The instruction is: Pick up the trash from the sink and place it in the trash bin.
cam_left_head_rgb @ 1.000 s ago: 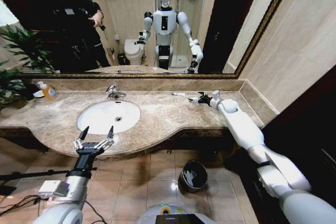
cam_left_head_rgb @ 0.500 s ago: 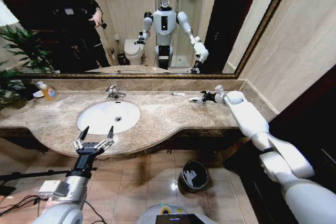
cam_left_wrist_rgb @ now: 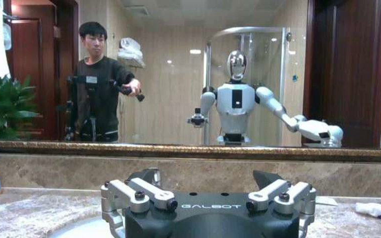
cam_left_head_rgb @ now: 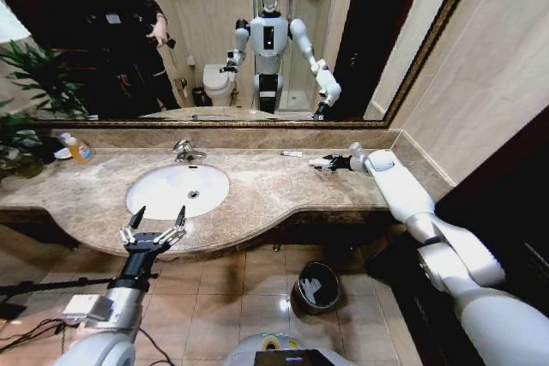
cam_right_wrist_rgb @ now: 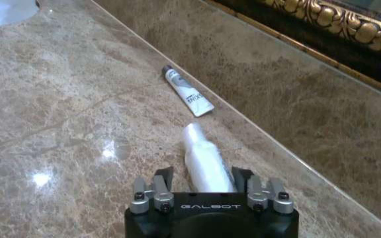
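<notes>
Marble worktop carries the trash: the right tool straddles a white tube, jaws apart; another tube lies near. Closing off-centre could squirt it away. Left tool hangs open before the sink.

White packet is running under the right gripper, near end hidden. Sink is getting cut off at the frame corner. Tube lettering beside the packet is staying unreadable.
</notes>
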Controlling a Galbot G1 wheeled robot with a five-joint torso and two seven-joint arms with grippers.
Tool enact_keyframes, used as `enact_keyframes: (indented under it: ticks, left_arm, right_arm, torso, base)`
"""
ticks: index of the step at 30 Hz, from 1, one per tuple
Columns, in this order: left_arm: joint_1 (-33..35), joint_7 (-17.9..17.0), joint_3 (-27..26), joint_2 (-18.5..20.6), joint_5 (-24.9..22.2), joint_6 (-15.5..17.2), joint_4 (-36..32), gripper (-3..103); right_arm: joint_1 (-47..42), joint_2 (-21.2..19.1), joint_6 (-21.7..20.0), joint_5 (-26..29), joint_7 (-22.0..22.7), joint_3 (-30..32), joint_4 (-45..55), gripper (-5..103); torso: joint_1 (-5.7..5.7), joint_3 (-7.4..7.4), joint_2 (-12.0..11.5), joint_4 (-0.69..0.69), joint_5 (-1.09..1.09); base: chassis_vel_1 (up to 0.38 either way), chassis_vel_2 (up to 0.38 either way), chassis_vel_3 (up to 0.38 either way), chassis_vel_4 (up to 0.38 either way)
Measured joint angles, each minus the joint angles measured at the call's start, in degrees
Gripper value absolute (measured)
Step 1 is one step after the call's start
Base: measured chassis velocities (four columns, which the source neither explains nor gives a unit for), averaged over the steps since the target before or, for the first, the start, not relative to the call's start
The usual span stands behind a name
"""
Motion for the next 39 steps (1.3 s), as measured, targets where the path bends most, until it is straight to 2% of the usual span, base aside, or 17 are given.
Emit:
enact_keyframes:
  ticks: [2, 3, 5, 7, 8, 14, 16, 19, 20, 22, 24, 25, 28, 33, 35, 36, 39]
  left_arm:
    - [0.0, 0.0, 0.0, 0.0, 0.0, 0.0, 0.0, 100]
    - [0.0, 0.0, 0.0, 0.0, 0.0, 0.0, 0.0, 100]
    - [0.0, 0.0, 0.0, 0.0, 0.0, 0.0, 0.0, 100]
    - [0.0, 0.0, 0.0, 0.0, 0.0, 0.0, 0.0, 100]
    - [0.0, 0.0, 0.0, 0.0, 0.0, 0.0, 0.0, 100]
    - [0.0, 0.0, 0.0, 0.0, 0.0, 0.0, 0.0, 100]
    - [0.0, 0.0, 0.0, 0.0, 0.0, 0.0, 0.0, 100]
    - [0.0, 0.0, 0.0, 0.0, 0.0, 0.0, 0.0, 100]
    - [0.0, 0.0, 0.0, 0.0, 0.0, 0.0, 0.0, 100]
    - [0.0, 0.0, 0.0, 0.0, 0.0, 0.0, 0.0, 100]
    - [0.0, 0.0, 0.0, 0.0, 0.0, 0.0, 0.0, 100]
    - [0.0, 0.0, 0.0, 0.0, 0.0, 0.0, 0.0, 100]
    - [0.0, 0.0, 0.0, 0.0, 0.0, 0.0, 0.0, 100]
    - [0.0, 0.0, 0.0, 0.0, 0.0, 0.0, 0.0, 100]
    - [0.0, 0.0, 0.0, 0.0, 0.0, 0.0, 0.0, 100]
    - [0.0, 0.0, 0.0, 0.0, 0.0, 0.0, 0.0, 100]
    - [0.0, 0.0, 0.0, 0.0, 0.0, 0.0, 0.0, 100]
  right_arm:
    - [0.0, 0.0, 0.3, -0.1, 0.3, 0.0, -0.1, 60]
    - [-0.1, 0.1, 0.6, -0.1, 0.8, 0.1, -0.2, 53]
    - [-0.2, 0.1, 0.6, 0.0, 1.1, 0.1, -0.2, 53]
    - [-0.7, -0.1, 0.6, 0.8, 2.3, 0.1, 0.5, 45]
    - [-0.7, -0.1, 0.6, 0.8, 2.3, 0.1, 0.5, 45]
    - [-3.9, -1.4, -0.4, 5.9, 7.7, 0.3, 4.8, 26]
    - [-4.7, -1.7, -0.7, 7.4, 9.0, 0.3, 5.7, 26]
    - [-8.9, -3.1, -3.4, 15.5, 15.4, 0.5, 11.6, 17]
    - [-8.9, -3.1, -3.4, 15.5, 15.4, 0.5, 11.6, 17]
    - [-12.5, -4.0, -4.9, 20.6, 20.7, 1.3, 16.5, 12]
    - [-16.0, -4.7, -5.6, 25.3, 26.5, 2.3, 21.1, 11]
    - [-16.0, -4.7, -5.6, 25.3, 26.5, 2.3, 21.1, 11]
    - [-21.1, -5.6, -5.9, 29.4, 33.5, 4.6, 27.6, 11]
    - [-28.0, -7.5, -6.5, 31.3, 37.4, 9.4, 36.1, 11]
    - [-34.1, -8.8, -6.6, 32.3, 39.9, 13.0, 43.0, 11]
    - [-34.1, -8.8, -6.6, 32.3, 39.9, 13.0, 43.0, 11]
    - [-42.8, -9.0, -5.1, 32.9, 45.8, 16.6, 51.8, 11]
  torso:
    - [0.0, 0.0, 0.0, 0.0, 0.0]
    - [0.0, 0.0, 0.0, 0.0, 0.0]
    - [0.0, 0.0, 0.0, 0.0, 0.0]
    - [0.0, 0.0, 0.0, 0.0, 0.0]
    - [0.0, 0.0, 0.0, 0.0, 0.0]
    - [0.0, 0.0, 0.0, 0.0, 0.0]
    - [0.0, 0.0, 0.0, 0.0, -0.01]
    - [0.0, 0.0, 0.0, 0.0, 0.01]
    - [0.0, 0.0, 0.0, 0.0, 0.01]
    - [0.0, 0.0, 0.0, 0.0, 0.0]
    - [0.0, 0.0, 0.0, 0.0, 0.01]
    - [0.0, 0.0, 0.0, 0.0, 0.01]
    - [0.0, 0.0, 0.0, 0.01, 0.01]
    - [0.0, -0.01, 0.0, 0.01, 0.0]
    - [0.0, -0.01, 0.0, 0.0, -0.02]
    - [0.0, -0.01, 0.0, 0.0, -0.02]
    - [-0.01, -0.01, 0.0, 0.0, 0.01]
  base:
    - [0.0, 0.0, 0.0, 0.0]
    - [0.0, 0.0, 0.0, 0.0]
    - [0.0, 0.0, 0.0, 0.0]
    - [0.0, 0.0, 0.0, 0.0]
    - [0.0, 0.0, 0.0, 0.0]
    - [0.0, 0.0, 0.0, 0.0]
    - [0.0, 0.0, 0.0, 0.0]
    - [0.0, 0.0, 0.0, 0.0]
    - [0.0, 0.0, 0.0, 0.0]
    - [0.0, 0.0, 0.0, 0.0]
    - [0.0, 0.0, 0.0, 0.0]
    - [0.0, 0.0, 0.0, 0.0]
    - [0.0, 0.0, 0.0, 0.0]
    - [0.0, 0.0, 0.0, 0.0]
    - [0.0, 0.0, 0.0, 0.0]
    - [0.0, 0.0, 0.0, 0.0]
    - [0.0, 0.0, 0.0, 0.0]
